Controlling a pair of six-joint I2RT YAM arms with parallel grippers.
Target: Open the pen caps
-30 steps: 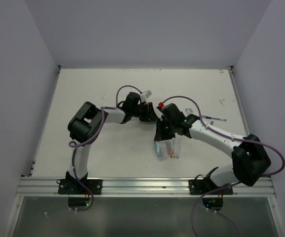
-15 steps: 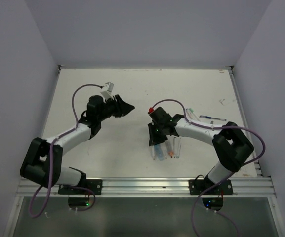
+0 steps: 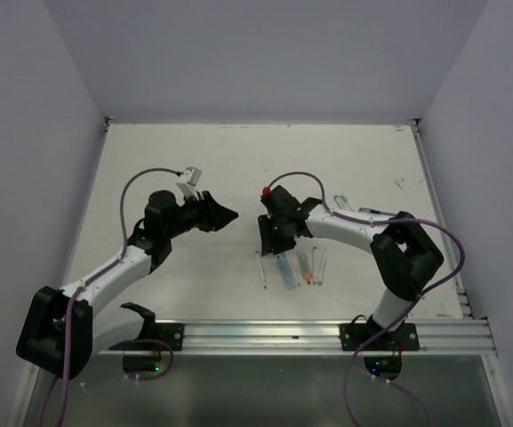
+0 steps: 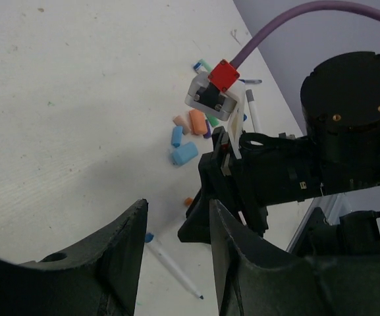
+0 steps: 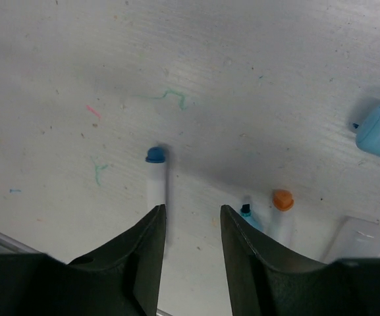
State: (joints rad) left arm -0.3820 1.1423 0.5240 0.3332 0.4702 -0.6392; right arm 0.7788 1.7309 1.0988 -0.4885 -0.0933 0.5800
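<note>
A: Left side, quick?

B: Left arm point(image 3: 114, 267) swings out from its base toward 9 o'clock, bends, then the forearm runs up toward 1 o'clock. Left gripper point(image 3: 228, 213) points at 3 o'clock. Jaws apart, nothing between them.

A: Does the wrist view agree?

B: Yes, both fingers point(image 4: 127, 250) are spread with a clear gap.

A: Right side?

B: Right arm point(image 3: 354, 233) rises from its base toward 12 o'clock, bends at the elbow, and the forearm runs toward 10 o'clock. Right gripper point(image 3: 265, 247) tips down toward 7 o'clock. Jaws parted, gap empty. The two grippers are near each other, not touching.
</note>
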